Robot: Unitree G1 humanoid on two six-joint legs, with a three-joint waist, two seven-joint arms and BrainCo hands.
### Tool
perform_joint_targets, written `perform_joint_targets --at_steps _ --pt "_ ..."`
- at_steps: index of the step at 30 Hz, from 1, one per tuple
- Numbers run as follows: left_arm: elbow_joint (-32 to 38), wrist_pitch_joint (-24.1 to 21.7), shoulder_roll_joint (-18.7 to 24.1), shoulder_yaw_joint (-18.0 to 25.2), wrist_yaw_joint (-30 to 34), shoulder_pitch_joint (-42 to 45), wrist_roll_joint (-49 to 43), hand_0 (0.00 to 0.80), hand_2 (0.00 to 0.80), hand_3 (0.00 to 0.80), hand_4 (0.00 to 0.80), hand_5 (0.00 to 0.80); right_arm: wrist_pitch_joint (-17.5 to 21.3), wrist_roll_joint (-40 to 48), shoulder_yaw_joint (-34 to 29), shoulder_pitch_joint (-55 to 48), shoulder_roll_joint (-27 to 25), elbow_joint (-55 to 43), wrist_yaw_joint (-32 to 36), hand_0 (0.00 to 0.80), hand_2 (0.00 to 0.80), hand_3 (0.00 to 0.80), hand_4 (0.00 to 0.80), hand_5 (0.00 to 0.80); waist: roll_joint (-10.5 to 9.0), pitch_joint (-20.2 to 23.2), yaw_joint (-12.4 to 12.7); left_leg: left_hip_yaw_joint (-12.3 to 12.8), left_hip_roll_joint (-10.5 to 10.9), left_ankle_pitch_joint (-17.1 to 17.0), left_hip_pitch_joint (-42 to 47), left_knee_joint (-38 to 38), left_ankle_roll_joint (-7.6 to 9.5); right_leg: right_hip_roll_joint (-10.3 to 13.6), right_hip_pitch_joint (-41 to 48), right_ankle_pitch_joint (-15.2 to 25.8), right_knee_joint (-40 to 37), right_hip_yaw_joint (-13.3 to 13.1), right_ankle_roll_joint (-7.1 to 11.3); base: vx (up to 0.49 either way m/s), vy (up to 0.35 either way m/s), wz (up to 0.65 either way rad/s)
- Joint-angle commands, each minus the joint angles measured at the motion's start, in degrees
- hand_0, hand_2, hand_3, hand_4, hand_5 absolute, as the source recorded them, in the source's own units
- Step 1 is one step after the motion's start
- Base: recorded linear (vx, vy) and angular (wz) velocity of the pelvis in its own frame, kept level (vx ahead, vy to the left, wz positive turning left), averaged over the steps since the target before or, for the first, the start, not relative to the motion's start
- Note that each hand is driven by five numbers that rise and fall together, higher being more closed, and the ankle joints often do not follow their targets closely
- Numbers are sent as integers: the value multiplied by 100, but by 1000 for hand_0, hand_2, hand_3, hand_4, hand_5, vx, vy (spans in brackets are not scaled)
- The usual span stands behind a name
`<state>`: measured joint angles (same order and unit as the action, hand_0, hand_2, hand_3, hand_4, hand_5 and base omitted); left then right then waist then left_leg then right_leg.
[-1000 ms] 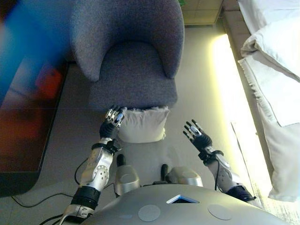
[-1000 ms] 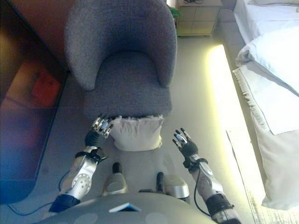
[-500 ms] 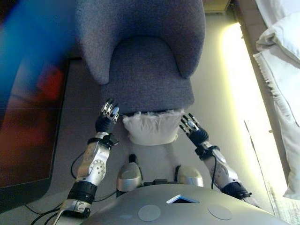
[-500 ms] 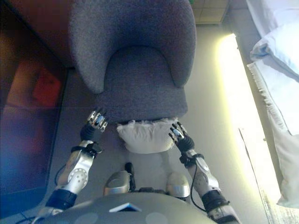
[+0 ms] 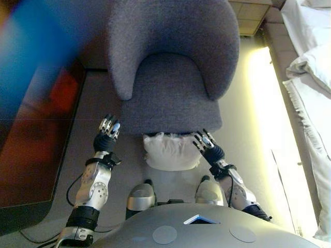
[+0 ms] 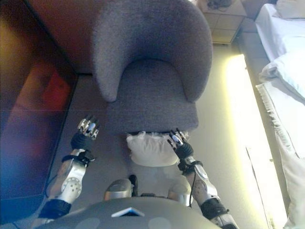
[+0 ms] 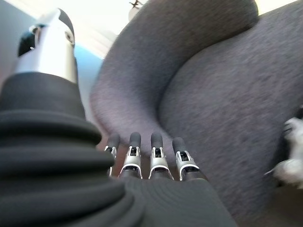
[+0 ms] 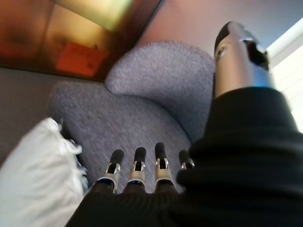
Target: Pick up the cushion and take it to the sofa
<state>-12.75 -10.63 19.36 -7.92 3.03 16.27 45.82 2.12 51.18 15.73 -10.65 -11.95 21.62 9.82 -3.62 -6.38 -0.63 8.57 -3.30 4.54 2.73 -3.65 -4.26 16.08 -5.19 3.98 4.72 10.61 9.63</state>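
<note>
A white fringed cushion (image 5: 170, 151) lies on the floor against the front of a grey armchair-style sofa (image 5: 170, 82). My right hand (image 5: 208, 146) is open with its fingers straight, right at the cushion's right edge; the cushion also shows in the right wrist view (image 8: 38, 179). My left hand (image 5: 107, 135) is open, a short way off to the left of the cushion, beside the sofa's front left corner. A bit of the cushion's fringe shows in the left wrist view (image 7: 291, 161).
A dark cabinet (image 5: 31, 129) with a red patch stands along the left. A bed with white bedding (image 5: 310, 93) runs along the right, with a lit strip of floor (image 5: 261, 113) beside it. A small tiled stand (image 5: 251, 9) is behind the sofa.
The camera has shifted. My right hand has come in from well right of the cushion to its right edge. My left hand has moved from the cushion's left corner out to the left.
</note>
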Motion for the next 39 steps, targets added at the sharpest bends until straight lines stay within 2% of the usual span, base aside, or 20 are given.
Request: perform_joint_targets --at_steps 1,6,8,10,13,15,17,19,21,23,25,27,28,29,30,32,33,36,37,39 --pt "634 -332 109 100 299 13 -12 0 0 0 0 0 63 82 -163 278 -5 -272 157 0 0 0 0 0 -139 -67 -36 -214 139 523 15 -481 176 35 -414 781 -279 -282 366 187 -109 0" --pt "599 -247 17 81 356 13 -71 0 0 0 0 0 87 71 -162 312 16 -218 59 0 0 0 0 0 -102 21 -98 -251 -30 565 87 -582 116 -118 -376 483 -54 -387 327 201 -127 14" --pt "621 -220 -7 64 354 11 -76 0 0 0 0 0 69 113 -151 324 -29 -267 49 0 0 0 0 0 -63 55 -166 -194 -243 472 177 -711 34 -235 -367 299 109 -400 230 197 -135 32" --pt "630 -235 -41 14 282 -26 -35 0 0 0 0 0 56 100 -139 313 -78 -301 44 0 0 0 0 0 -38 102 -243 -175 -427 251 201 -1001 -67 -390 -333 192 146 -426 74 160 -131 4" --pt "652 -147 -132 -66 196 -156 105 0 0 0 0 0 20 63 -161 353 -218 -281 -42 0 0 0 0 0 2 114 -313 -141 -718 -477 -181 -2282 -296 -639 -161 -70 238 -381 -323 124 -133 9" --pt "615 -85 -202 -192 213 -238 107 0 0 0 0 0 58 148 -201 348 -264 -215 -10 0 0 0 0 0 8 74 -317 -107 -908 -805 -599 -2923 -351 -692 5 -206 342 -303 -512 149 -41 21" --pt "587 -75 -213 -291 290 -282 65 0 0 0 0 0 73 129 -281 274 -278 -218 32 0 0 0 0 0 68 62 -340 107 -1208 -964 -643 -2641 -389 -687 134 -335 403 -145 -526 180 147 17" --pt "598 -93 -226 -354 291 -340 50 0 0 0 0 0 88 79 -335 243 -285 -195 36 0 0 0 0 0 174 51 -346 319 -1427 -1145 -480 -1961 -446 -654 231 -451 427 36 -475 184 297 28" --pt "614 -70 -217 -362 261 -426 145 0 0 0 0 0 139 83 -378 197 -308 -237 80 0 0 0 0 0 305 29 -288 344 -1574 -1427 -508 -1064 -554 -610 378 -557 397 116 -338 170 349 12" --pt "663 -40 -208 -352 296 -491 143 0 0 0 0 0 260 138 -378 157 -331 -316 112 0 0 0 0 0 343 -7 -184 222 -1494 -1398 -647 -541 -601 -449 535 -629 373 138 -170 154 271 10" --pt "714 15 -170 -339 400 -549 81 0 0 0 0 0 468 195 -379 112 -311 -403 66 0 0 0 0 0 360 -13 -129 307 -1325 -1149 -634 -95 -562 -220 648 -681 437 245 3 140 247 26" --pt "685 -15 -96 -340 424 -585 -51 0 0 0 0 0 554 235 -406 167 -279 -363 -10 0 0 0 0 0 399 -42 -69 -67 -1125 -947 -623 -114 -507 -54 597 -794 720 125 94 144 247 35" --pt "619 -72 -57 -334 427 -620 -93 0 0 0 0 0 524 263 -448 190 -241 -322 -53 0 0 0 0 0 411 -44 -50 -164 -1029 -826 -686 -261 -436 25 632 -897 878 27 117 146 235 28" --pt "595 -115 -18 -320 470 -651 -95 0 0 0 0 0 503 238 -476 214 -178 -291 -18 0 0 0 0 0 408 -28 -1 -217 -886 -711 -745 -375 -328 174 632 -852 1086 21 125 126 221 11" --pt "591 -183 3 -323 401 -649 -148 0 0 0 0 0 491 218 -445 219 -139 -303 21 0 0 0 0 0 399 -19 25 -211 -755 -648 -707 -393 -230 359 489 -581 1450 18 149 121 215 -8" --pt "560 -267 76 -300 299 -624 -166 0 0 0 0 0 462 128 -345 184 -33 -365 97 0 0 0 0 0 430 -44 24 -199 -594 -516 -540 -361 -77 472 129 -304 2072 -139 116 132 146 -34" --pt "522 -255 113 -263 302 -630 -164 0 0 0 0 0 447 100 -302 196 13 -353 93 0 0 0 0 0 427 -55 53 -210 -576 -485 -491 -354 -63 528 104 -270 2064 -106 95 156 -8 -41" --pt "520 -105 214 -74 403 -629 -163 0 0 0 0 0 409 54 -241 314 124 -228 72 0 0 0 0 0 326 -78 196 -238 -605 -377 -500 -453 -215 777 312 -28 1191 125 203 129 -201 -33" --pt "528 -96 218 -50 422 -622 -161 0 0 0 0 0 407 49 -236 347 130 -209 67 0 0 0 0 0 302 -96 204 -235 -626 -341 -506 -496 -257 805 352 36 935 152 240 89 -326 -13" --pt "582 -80 266 -32 431 -610 -111 0 0 0 0 0 362 77 -233 470 97 -195 71 0 0 0 0 0 193 -147 187 -207 -727 -210 -559 -628 -393 839 306 412 109 75 440 90 -349 5"
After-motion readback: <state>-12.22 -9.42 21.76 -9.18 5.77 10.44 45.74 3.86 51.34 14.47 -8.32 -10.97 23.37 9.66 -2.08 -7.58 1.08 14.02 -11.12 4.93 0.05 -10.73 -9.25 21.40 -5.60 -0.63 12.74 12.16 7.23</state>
